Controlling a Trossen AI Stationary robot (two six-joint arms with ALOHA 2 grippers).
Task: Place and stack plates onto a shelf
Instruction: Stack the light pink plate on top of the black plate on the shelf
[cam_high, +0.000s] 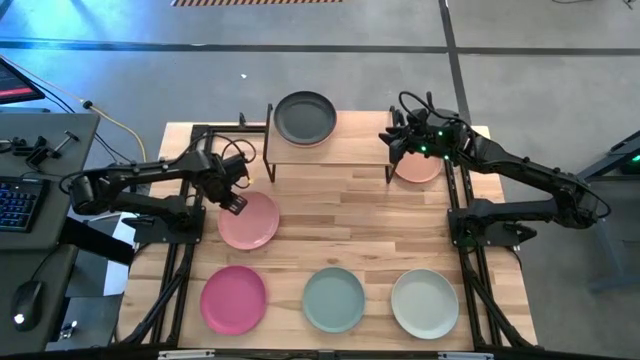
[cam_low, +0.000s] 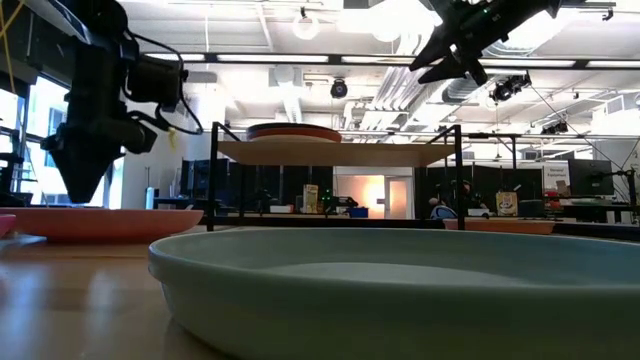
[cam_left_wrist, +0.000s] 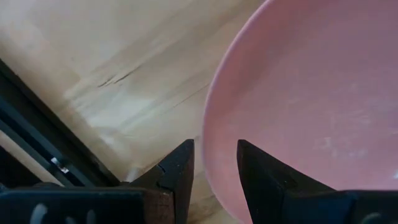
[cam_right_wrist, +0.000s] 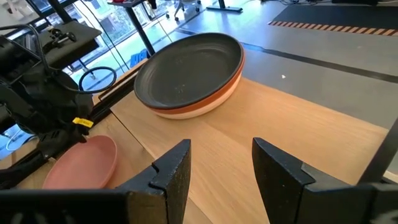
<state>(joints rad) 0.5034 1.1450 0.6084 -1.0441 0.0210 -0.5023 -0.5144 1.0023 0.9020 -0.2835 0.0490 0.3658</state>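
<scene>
The shelf (cam_high: 350, 135) stands at the table's far edge. On its left half is a stack with a charcoal plate (cam_high: 305, 118) (cam_right_wrist: 186, 68) on top and a terracotta plate (cam_right_wrist: 214, 99) under it. My left gripper (cam_high: 235, 205) (cam_left_wrist: 216, 171) is open and points down at the far-left rim of a pink plate (cam_high: 252, 225) (cam_left_wrist: 311, 93) that lies on the table. My right gripper (cam_high: 394, 138) (cam_right_wrist: 221, 162) is open and empty, in the air above the shelf's right end. A peach plate (cam_high: 420, 168) lies on the table under the right arm. My left gripper has its open fingers on either side of the pink plate's far-left rim (cam_left_wrist: 208, 155), one finger (cam_left_wrist: 261, 177) over the plate's inside and the other outside, coming from above. I cannot tell whether they touch the rim. The plate lies flat on the table.
Along the near edge lie a magenta plate (cam_high: 233, 298), a pale teal plate (cam_high: 334, 298) (cam_low: 400, 290) and an off-white plate (cam_high: 424, 303). The shelf board's right half (cam_right_wrist: 292, 124) is bare. Black arm frames run along both sides of the table. A desk with a keyboard (cam_high: 18, 205) stands to the left.
</scene>
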